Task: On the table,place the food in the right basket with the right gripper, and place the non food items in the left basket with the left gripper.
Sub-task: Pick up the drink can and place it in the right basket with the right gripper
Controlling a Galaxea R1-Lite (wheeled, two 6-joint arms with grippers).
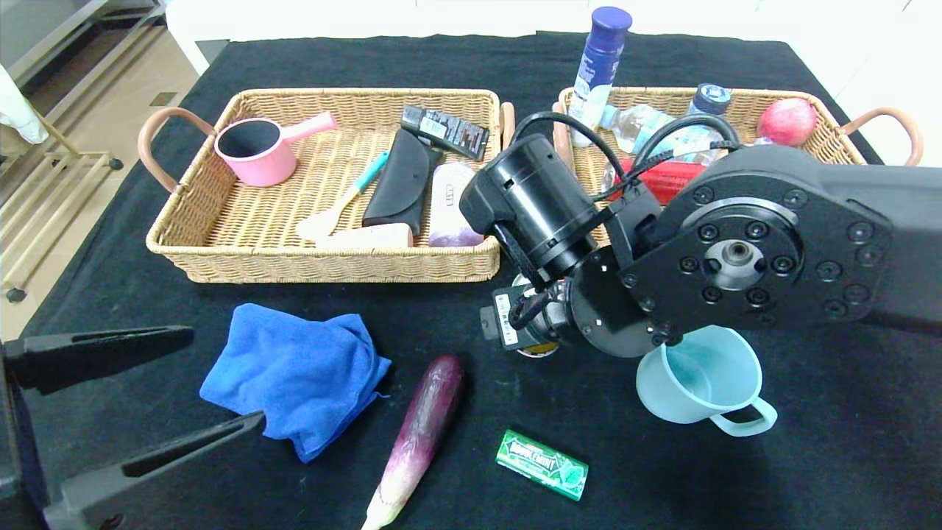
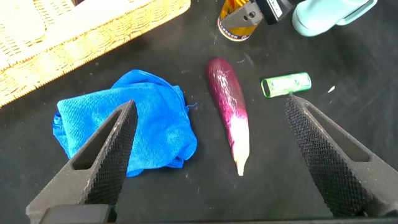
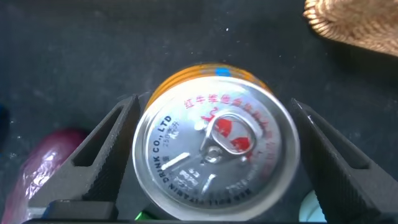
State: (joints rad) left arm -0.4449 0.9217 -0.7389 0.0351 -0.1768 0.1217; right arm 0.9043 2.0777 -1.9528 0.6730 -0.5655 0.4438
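The right tool point(image 3: 211, 155) hangs open straight over the can point(image 3: 214, 146), one finger on each side – lower squarely until the pads pass the rim, then close evenly on the wall. The can stands upright on the counter point(image 1: 809, 471) directly beneath the tool – silver pull-tab lid, red print, orange body. The left tool point(image 2: 211, 162) waits open, the cloth point(image 2: 124, 127) just ahead of it.

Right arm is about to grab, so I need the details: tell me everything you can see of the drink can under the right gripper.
The can stands upright on the black tablecloth, just in front of the gap between the two baskets. It looks metal: silver lid with pull tab, red print and Chinese characters, yellow-orange side. The right gripper is directly above with open fingers on either side; contact can't be confirmed. In the head view the arm hides nearly all of it.
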